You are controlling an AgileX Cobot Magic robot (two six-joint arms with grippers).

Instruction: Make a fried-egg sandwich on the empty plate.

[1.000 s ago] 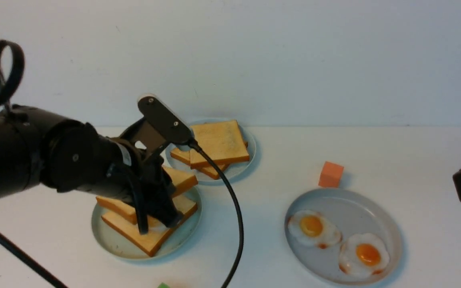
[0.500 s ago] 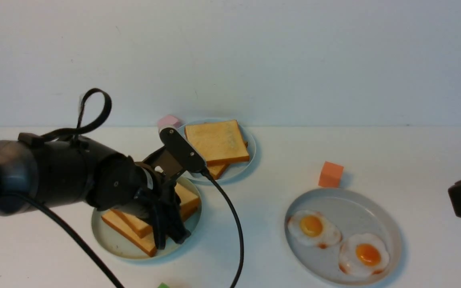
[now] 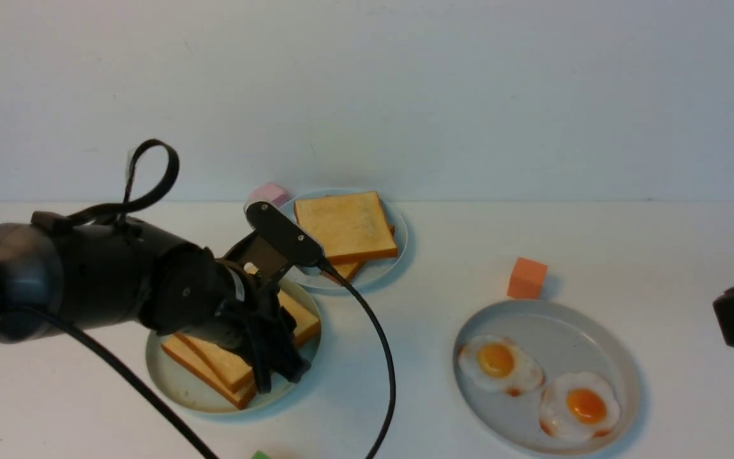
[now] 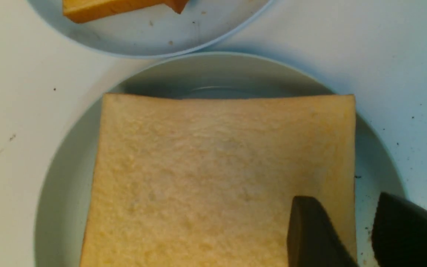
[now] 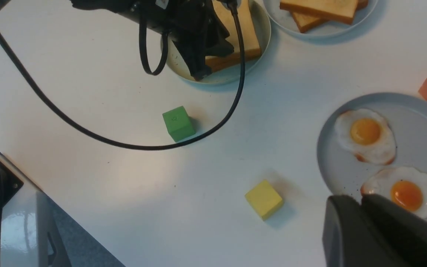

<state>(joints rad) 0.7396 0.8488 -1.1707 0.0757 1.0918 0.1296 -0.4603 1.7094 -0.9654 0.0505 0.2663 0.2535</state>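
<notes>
Noted: left jaws parted, astride edge of top toast slice (image 4: pixel 221 178) (grip apparently released); slice extends ahead of jaws, on another slice. Left arm nearer.

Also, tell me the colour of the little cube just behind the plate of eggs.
The cube is orange; the front view shows it best.

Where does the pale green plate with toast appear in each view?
Front view: pale green plate, lower left, under the left end effector.
Left wrist view: plate fills most of the picture, under toast.
Right wrist view: plate beyond the green cube.
Shared landmark: neighbouring toast plate.
</notes>
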